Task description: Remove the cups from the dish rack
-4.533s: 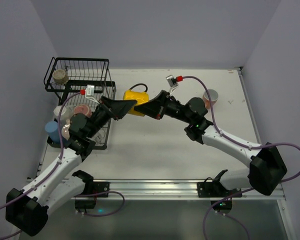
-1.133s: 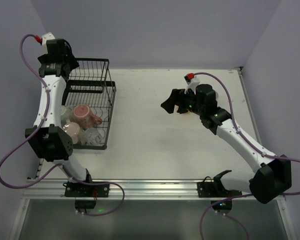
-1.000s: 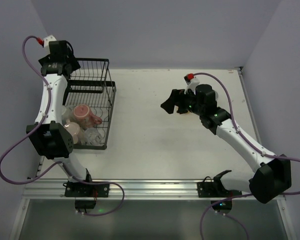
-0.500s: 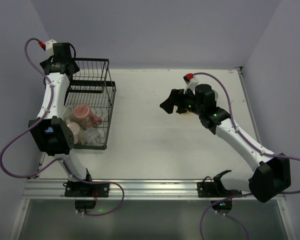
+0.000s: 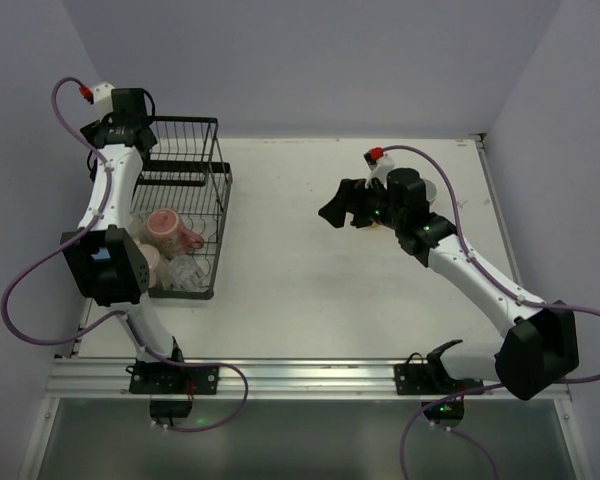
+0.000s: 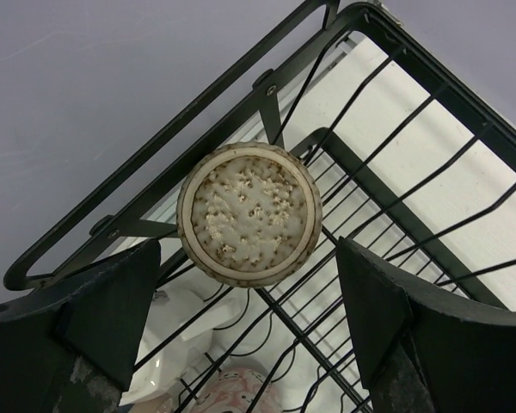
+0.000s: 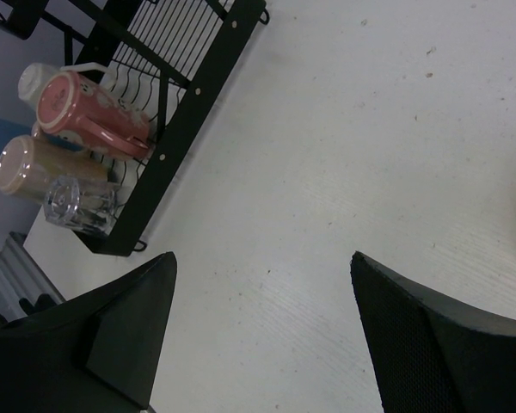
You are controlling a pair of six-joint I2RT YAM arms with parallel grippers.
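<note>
L gripper is hovering over the dish rack at its back-left corner, jaws spread wide w/ nothing in them. They're framing an upturned beige cup sitting in the rack's upper tier. Pink mug, tan cup & clear glass are lying in the rack's lower tray. R gripper is hanging well right of the rack over the table, jaws wide apart, gripping nothing.

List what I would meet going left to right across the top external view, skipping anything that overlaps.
left gripper, above the far left corner of the dish rack → pink mug, lying in the rack → bare table → right gripper, jaws open.
</note>
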